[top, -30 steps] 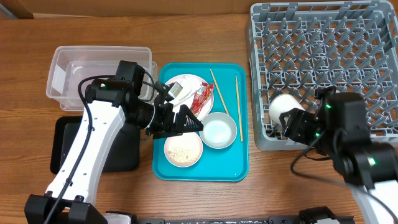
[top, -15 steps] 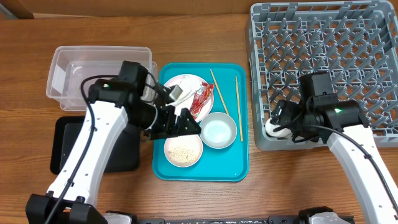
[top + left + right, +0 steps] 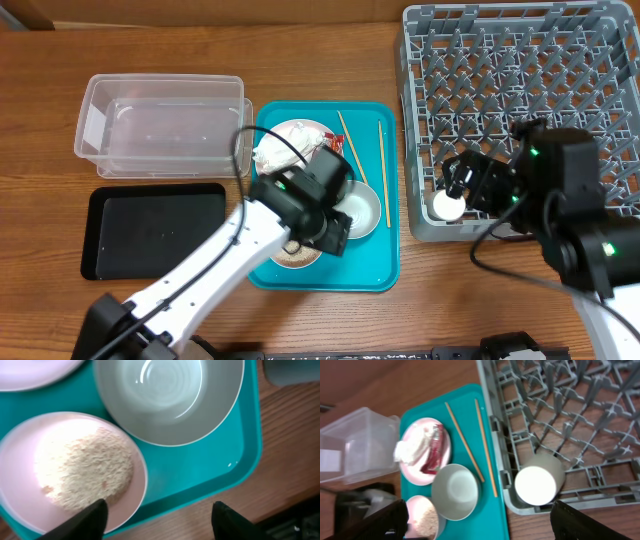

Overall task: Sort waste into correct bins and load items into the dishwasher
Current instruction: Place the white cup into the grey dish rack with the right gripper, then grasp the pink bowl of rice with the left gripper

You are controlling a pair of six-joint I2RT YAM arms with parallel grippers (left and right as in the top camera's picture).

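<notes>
Overhead, we see two changes. The left arm (image 3: 250, 225) has swung in from the left and now lies across the teal tray (image 3: 385, 270), with its wrist above the dish (image 3: 288, 258) and bowl (image 3: 366, 208). The right gripper (image 3: 466, 186) has let go of the cup (image 3: 447, 205), which now stands upside down inside the rack (image 3: 412, 120) at the near left corner. We judge the cup loaded and the dish the likely next target. The tub (image 3: 90, 120) and black tray (image 3: 150, 225) sit uncovered to the left, so the way to either bin is open. The plate (image 3: 285, 135), carrying napkin (image 3: 272, 152) and wrapper (image 3: 320, 155), is just behind the arm. The chopsticks (image 3: 382, 165) lie near the teal tray's right rim.

Left wrist: the left gripper (image 3: 160, 515) is spread wide and holds nothing. One tip is over the dish's near rim, the other over the table (image 3: 290, 450) past the tray's lip. Rice (image 3: 85, 470) is heaped in the dish. The bowl's rim crowds the dish's edge; we cannot tell if they touch, so room on that side is tight.

Right wrist: the fingers are spread and empty. The cup's bottom faces us, just beside the rack's near wall. We see only bare pegs beyond it, leaving room for more items.
</notes>
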